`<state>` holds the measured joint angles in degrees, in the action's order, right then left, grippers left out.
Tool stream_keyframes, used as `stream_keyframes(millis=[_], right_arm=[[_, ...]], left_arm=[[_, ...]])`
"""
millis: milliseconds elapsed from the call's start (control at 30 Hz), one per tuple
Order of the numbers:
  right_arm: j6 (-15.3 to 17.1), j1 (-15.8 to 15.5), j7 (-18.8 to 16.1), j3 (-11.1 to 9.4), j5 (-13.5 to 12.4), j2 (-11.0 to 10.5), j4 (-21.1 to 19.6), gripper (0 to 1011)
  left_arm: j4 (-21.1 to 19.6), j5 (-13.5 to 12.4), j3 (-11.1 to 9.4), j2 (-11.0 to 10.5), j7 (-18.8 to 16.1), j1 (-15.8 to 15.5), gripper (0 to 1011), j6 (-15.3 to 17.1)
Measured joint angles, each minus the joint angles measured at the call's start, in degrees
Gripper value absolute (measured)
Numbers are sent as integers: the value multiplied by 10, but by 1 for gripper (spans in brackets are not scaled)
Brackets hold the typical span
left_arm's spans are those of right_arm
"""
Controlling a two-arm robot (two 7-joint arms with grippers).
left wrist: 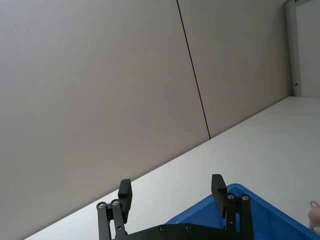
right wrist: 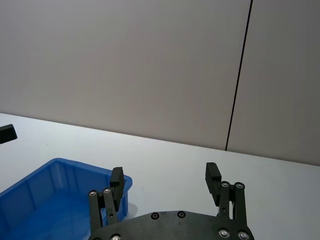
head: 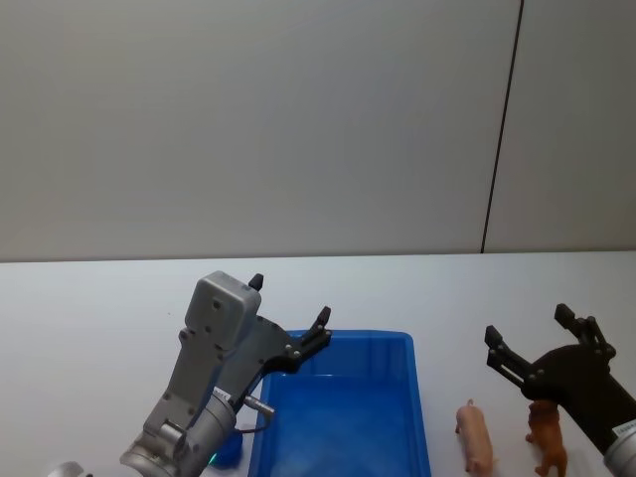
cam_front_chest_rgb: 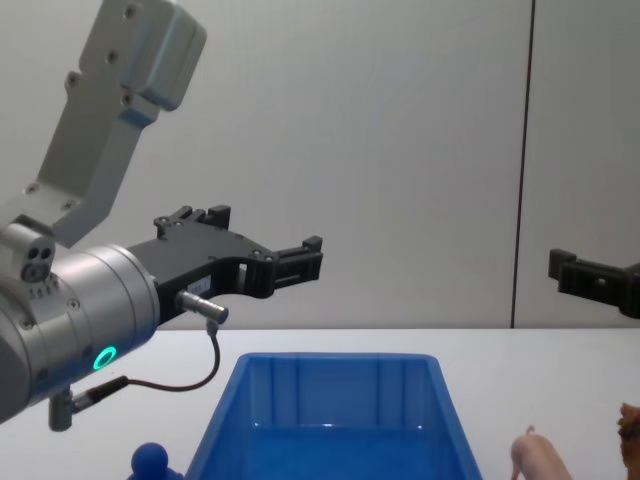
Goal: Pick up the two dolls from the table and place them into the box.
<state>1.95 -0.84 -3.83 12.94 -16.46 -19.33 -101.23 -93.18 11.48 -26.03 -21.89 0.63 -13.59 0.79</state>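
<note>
The pale pink pig doll (head: 475, 437) lies on the white table (head: 99, 298) just right of the blue box (head: 368, 339). The brown lion doll (head: 547, 433) stands a little farther right. My right gripper (head: 527, 323) hovers open and empty above the lion, raised off the table. My left gripper (head: 289, 298) hangs open and empty over the box's far left corner. The left wrist view shows the left gripper (left wrist: 171, 182) above the box rim (left wrist: 240, 210), with the pig (left wrist: 315, 215) at the edge. The right gripper (right wrist: 165, 172) is beside the box (right wrist: 50, 185).
A small blue knob-shaped object (cam_front_chest_rgb: 150, 460) sits on the table left of the box (cam_front_chest_rgb: 340, 390). A plain grey wall with one dark vertical seam (head: 502, 129) rises behind the table. Bare tabletop stretches left of and behind the box.
</note>
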Motion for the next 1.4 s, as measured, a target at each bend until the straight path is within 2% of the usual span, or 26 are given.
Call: stream_keyframes(millis=[333, 867, 1067, 1400], right_arm=[[13, -2, 5, -4, -4, -2, 1, 1001], [78, -18, 47, -9, -17, -2, 11, 1001], [104, -26, 69, -8, -17, 2, 19, 1001], [128, -29, 85, -2, -17, 14, 38, 1001]], left_arm=[[0, 0, 0, 0, 0, 0, 1002, 0], [0, 0, 0, 0, 0, 0, 1002, 0], [0, 0, 0, 0, 0, 0, 1002, 0], [0, 0, 0, 0, 0, 0, 1002, 0]])
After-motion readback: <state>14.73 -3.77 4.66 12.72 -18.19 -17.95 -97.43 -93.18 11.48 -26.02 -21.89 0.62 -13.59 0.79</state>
